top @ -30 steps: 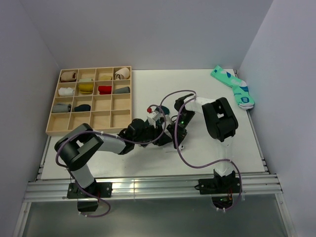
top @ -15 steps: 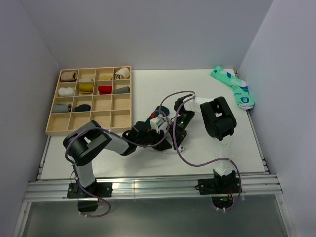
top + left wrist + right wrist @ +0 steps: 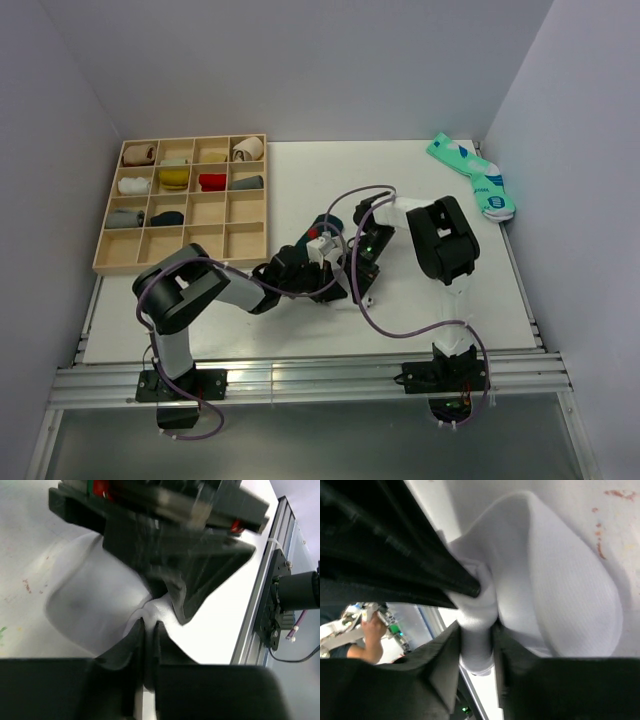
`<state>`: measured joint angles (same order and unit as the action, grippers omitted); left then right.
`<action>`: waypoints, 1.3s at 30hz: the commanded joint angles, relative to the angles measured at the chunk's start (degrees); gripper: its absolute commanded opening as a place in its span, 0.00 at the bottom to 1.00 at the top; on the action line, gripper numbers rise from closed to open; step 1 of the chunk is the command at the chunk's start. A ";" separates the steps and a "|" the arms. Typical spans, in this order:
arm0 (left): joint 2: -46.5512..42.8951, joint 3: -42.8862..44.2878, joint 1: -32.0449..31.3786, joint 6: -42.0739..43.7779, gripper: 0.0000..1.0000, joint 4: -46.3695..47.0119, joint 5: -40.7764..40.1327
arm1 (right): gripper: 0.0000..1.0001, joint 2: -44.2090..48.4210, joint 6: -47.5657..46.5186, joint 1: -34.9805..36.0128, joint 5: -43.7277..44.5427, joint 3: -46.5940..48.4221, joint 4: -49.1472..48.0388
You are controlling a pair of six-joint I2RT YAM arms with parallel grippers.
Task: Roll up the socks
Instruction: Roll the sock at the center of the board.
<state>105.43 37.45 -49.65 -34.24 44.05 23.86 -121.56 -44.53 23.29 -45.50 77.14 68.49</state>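
Observation:
In the middle of the table both grippers meet over the white sock. In the left wrist view it shows as a soft bulge. My left gripper is shut on a thin pinch of its fabric. My right gripper is shut on a thicker fold of the same sock. The two sets of fingers face each other almost tip to tip. From above, the arms' wrists cover most of the white sock. Just behind them lies the dark green sock with its red mark; neither gripper holds it.
A wooden compartment tray with several rolled socks stands at the back left. A mint-green pair lies at the back right corner. A metal rail runs along the table's near edge, well in front of the left wrist.
My left arm has lowered its gripper beside the right one, and its jaws have closed onto the white sock. The right arm has hardly moved.

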 commanded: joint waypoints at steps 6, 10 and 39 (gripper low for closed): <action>1.45 4.12 -3.44 -3.72 0.00 -12.21 -5.74 | 0.56 8.43 1.47 -0.52 5.59 -2.79 -11.98; 1.62 5.43 -3.79 -6.01 0.00 -16.71 -9.00 | 0.59 12.04 2.17 -1.49 5.68 -2.70 -11.89; 6.19 2.28 0.34 -21.13 0.00 -16.55 1.80 | 0.61 47.81 -7.05 -8.61 7.53 -29.23 -27.09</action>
<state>108.03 43.40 -50.26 -54.43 33.91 21.67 -76.16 -46.63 14.59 -35.11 49.74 43.09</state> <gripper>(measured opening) 0.036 0.614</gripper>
